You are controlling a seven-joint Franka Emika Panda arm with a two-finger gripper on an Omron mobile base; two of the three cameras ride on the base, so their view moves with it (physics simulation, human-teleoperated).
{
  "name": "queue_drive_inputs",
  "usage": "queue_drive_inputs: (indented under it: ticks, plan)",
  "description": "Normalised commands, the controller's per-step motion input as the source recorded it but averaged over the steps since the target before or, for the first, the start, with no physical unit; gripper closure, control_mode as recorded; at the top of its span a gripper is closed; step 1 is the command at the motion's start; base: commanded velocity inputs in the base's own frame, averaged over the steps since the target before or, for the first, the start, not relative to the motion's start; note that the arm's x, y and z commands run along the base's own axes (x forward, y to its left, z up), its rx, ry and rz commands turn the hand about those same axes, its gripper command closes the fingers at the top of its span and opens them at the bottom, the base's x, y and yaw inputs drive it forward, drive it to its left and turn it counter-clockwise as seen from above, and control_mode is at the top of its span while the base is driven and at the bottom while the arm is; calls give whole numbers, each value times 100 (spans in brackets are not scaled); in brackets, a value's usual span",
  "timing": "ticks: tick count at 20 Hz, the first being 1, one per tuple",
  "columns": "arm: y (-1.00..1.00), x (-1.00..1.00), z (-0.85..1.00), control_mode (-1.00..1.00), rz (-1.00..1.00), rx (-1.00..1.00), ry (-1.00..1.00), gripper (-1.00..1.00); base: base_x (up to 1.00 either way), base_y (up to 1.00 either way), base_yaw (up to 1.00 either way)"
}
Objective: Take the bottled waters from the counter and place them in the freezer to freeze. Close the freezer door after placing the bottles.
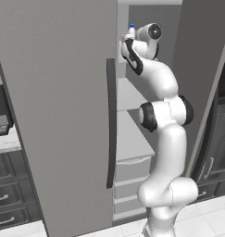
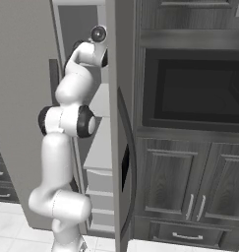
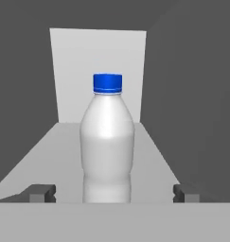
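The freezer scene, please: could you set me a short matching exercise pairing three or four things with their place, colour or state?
Things:
1. bottle
2. bottle cap
3. fingers
4. freezer door

Descriptions:
A. blue
B. swung open
C. spread wide, touching nothing
D. upright on a freezer shelf

Pairs: 1-D, 2-A, 3-C, 4-B
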Motion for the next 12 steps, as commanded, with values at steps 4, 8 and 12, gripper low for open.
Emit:
queue_drive_inputs:
  ticks: [4, 8, 12]
  plan:
    - [7, -79, 17, -100, -7, -5, -5, -100, 0, 0, 0]
    - [11, -83, 19, -100, -5, -2, 3, -100, 0, 0, 0]
    - [2, -87, 22, -100, -1, 0, 18, -100, 0, 0, 0]
